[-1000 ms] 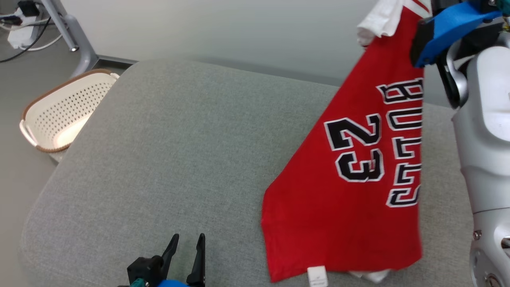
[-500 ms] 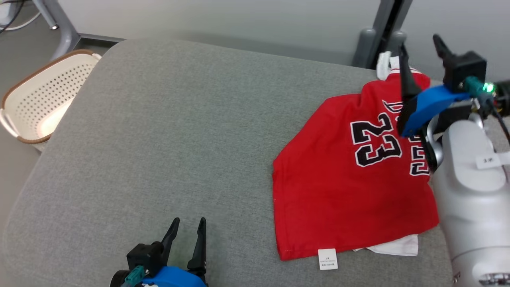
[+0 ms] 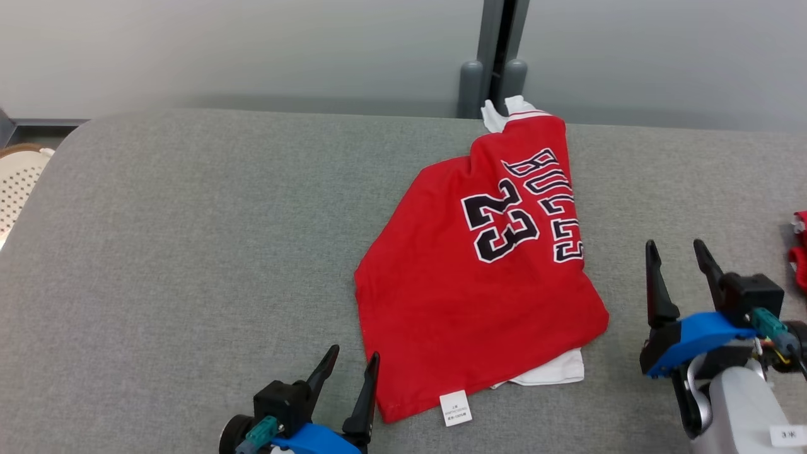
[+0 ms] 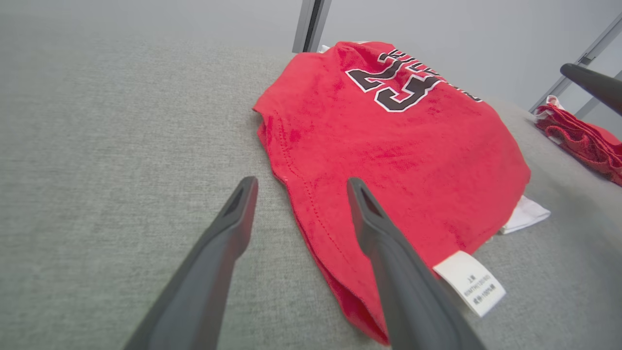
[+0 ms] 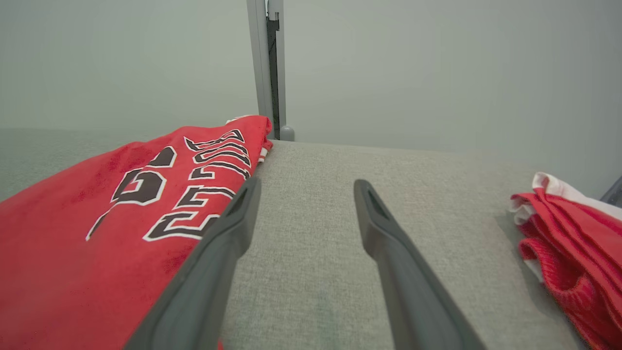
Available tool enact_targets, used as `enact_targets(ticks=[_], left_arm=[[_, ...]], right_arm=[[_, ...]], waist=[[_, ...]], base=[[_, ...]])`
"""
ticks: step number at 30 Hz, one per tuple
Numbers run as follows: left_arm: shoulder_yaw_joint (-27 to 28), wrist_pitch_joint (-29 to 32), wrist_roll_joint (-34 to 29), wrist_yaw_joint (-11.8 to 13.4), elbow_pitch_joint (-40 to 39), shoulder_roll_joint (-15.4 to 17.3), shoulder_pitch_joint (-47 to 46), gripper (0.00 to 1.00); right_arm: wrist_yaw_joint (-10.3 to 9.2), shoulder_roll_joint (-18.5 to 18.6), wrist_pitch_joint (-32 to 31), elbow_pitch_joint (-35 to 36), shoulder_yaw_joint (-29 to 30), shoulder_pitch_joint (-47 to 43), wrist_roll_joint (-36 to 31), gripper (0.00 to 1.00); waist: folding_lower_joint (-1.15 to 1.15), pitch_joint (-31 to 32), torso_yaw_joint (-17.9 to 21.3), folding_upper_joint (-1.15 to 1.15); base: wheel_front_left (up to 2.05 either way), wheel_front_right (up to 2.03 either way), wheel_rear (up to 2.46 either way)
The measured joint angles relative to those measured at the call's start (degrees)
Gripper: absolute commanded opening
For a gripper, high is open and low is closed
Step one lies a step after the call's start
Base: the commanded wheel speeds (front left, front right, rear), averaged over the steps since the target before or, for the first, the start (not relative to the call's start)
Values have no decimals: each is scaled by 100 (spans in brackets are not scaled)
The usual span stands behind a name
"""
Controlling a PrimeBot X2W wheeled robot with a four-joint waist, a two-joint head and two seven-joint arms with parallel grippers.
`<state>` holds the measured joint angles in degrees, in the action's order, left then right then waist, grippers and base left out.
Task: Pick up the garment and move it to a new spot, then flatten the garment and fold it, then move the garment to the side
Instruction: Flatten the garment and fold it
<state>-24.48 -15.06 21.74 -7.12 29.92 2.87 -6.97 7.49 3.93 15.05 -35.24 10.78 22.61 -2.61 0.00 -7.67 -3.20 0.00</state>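
Grabbing only one layer could drag the doubled-over jersey [image 3: 479, 277] crooked (left fingers [image 3: 367, 394], right fingers [image 3: 654, 284]: all spread, empty).

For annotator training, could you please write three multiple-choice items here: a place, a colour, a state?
1. Where does the red jersey with black number 23 lie? A) on the floor B) on the grey fabric cushion C) on a shelf
2. What colour is the small sewn label at its hem? A) white B) blue C) yellow
3. How is the right gripper? A) shut on the jersey B) shut, empty C) open, empty
B: it rests on the cushion. A: the label is white. C: its jaws stand apart, holding nothing.
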Motion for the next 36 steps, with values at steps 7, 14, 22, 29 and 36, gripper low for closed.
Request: enact_targets(ticks=[7, 14, 22, 29, 36], left_arm=[[-382, 0, 170, -9, 194, 2, 98, 100], [-792, 0, 428, -9, 565, -3, 204, 100], [-934, -26, 497, -32, 1062, 1, 13, 90], [-665, -8, 723, -31, 948, -2, -59, 0], [667, -8, 245, 153, 48, 0, -255, 0]], right_arm=[[0, -24, -1, 259, 137, -688, 25, 100], [0, -78, 0, 294, 77, -970, 74, 100], [0, -93, 0, 268, -116, -1009, 218, 100], [0, -97, 0, 266, -118, -1010, 235, 100], [0, -94, 0, 269, -270, -1082, 374, 100]], waist=[[0, 139, 269, 0], [0, 197, 335, 0], [0, 228, 388, 0], [0, 235, 395, 0], [0, 278, 248, 0]], base=[[0, 0, 0], [0, 0, 0], [0, 0, 0], [0, 0, 0], [0, 0, 0]])
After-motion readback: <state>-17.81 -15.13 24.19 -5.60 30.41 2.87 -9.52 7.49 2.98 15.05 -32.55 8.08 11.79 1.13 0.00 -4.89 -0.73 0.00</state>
